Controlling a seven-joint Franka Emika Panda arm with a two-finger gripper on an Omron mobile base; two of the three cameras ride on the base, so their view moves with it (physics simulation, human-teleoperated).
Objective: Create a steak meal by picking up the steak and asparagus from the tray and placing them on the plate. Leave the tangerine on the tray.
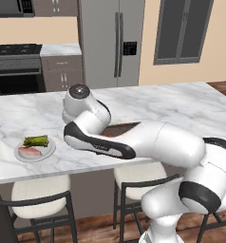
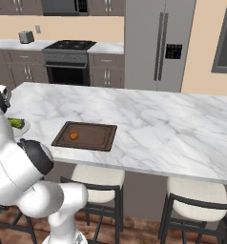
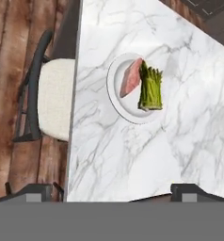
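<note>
Fingertips (image 3: 34, 192) of the hand (image 3: 111, 193) spread wide, empty, above the desk (image 3: 132, 155); steak (image 3: 131, 78) and asparagus (image 3: 150, 87) share the plate (image 3: 128, 110) at twelve o'clock, tangerine (image 2: 74, 136) left on the tray (image 2: 98, 138) as asked.

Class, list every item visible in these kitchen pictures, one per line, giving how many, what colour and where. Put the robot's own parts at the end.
Flat slab of raw steak: one, pinkish-red, on the plate beside the asparagus.
Bundle of asparagus stalks: one, green, on the plate.
Round shallow plate: one, white, near the island's front edge.
Small round tangerine: one, orange, on the tray.
Rectangular rimmed tray: one, dark brown, on the island.
Marble island counter: one, white with grey veins, centre.
Cushioned stools: several, cream seats on dark frames, under the island's edge.
Fridge: one, steel-grey, back wall.
Stove: one, dark, back wall.
Toaster: one, silver, back counter.
Gripper: one, dark tips, open, above the counter.
</note>
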